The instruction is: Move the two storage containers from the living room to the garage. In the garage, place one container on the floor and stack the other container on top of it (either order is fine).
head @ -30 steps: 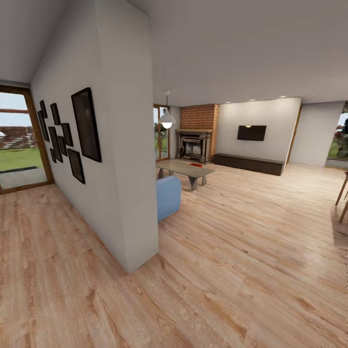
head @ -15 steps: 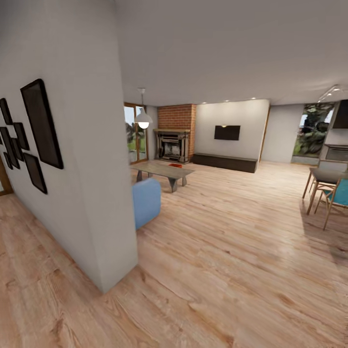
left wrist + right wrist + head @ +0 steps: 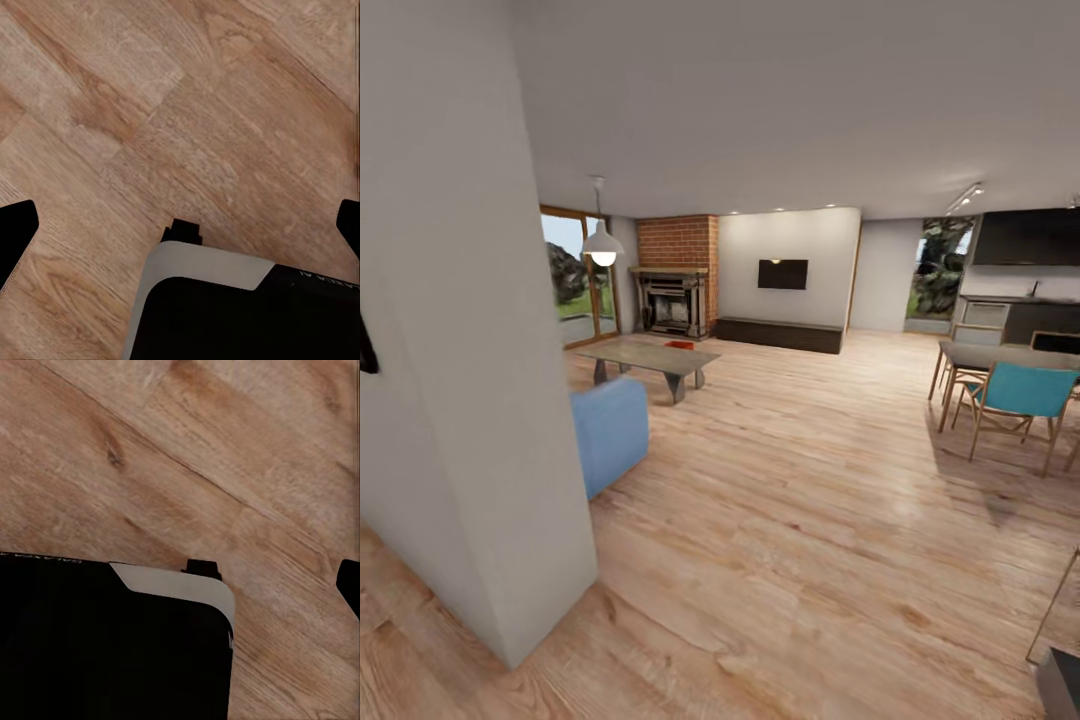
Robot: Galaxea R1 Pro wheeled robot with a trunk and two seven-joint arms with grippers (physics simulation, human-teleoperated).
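Both wrist cameras look straight down at light wood planks. The left gripper has dark fingertips at opposite edges, spread wide apart; on the right gripper one tip shows — I cannot tell its state. Ahead, the living room: brick fireplace, grey coffee table and, on the floor behind it, a small red-orange container — too distant to make out. A white wall hides most of the blue sofa.

We are looking across a light wood-plank floor that is carrying a low grey coffee table in front of the red-brick fireplace. A small red-orange storage container is lying on the floor beyond that table, on the side nearer the fireplace. A blue sofa end is standing on the planks just short of the table, well away from the fireplace.
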